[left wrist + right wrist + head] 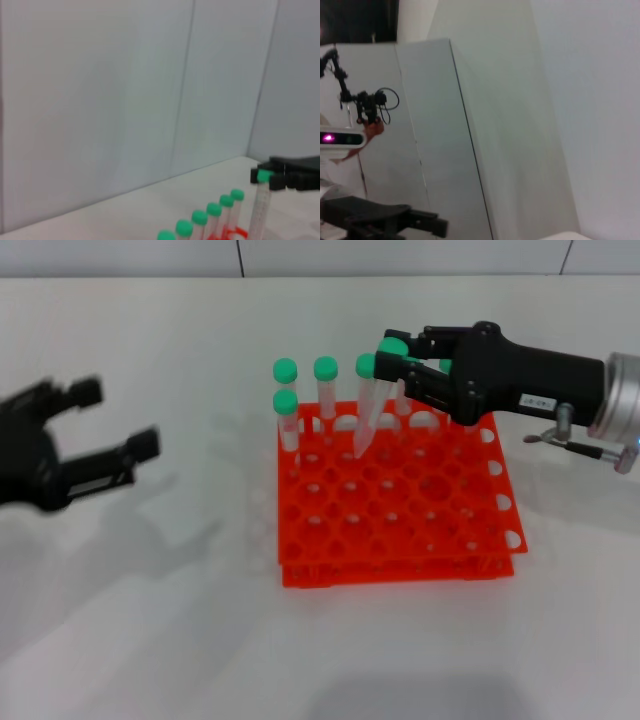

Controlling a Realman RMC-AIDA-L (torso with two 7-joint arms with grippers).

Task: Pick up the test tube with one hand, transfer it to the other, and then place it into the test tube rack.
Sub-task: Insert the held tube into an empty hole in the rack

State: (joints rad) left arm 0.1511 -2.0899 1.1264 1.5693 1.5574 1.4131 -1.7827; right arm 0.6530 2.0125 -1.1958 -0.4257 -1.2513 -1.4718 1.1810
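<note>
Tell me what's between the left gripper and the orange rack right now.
Only bare white table, going by the head view. The left gripper sits open and apart from the test tube rack, while the right gripper holds the test tube over it.

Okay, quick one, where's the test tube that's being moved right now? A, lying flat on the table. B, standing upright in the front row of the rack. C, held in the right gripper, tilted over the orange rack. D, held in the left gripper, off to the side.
C: the right gripper is shut on the test tube near its green cap, its lower end slanting over the test tube rack, while the left gripper is open, off to the side.
</note>
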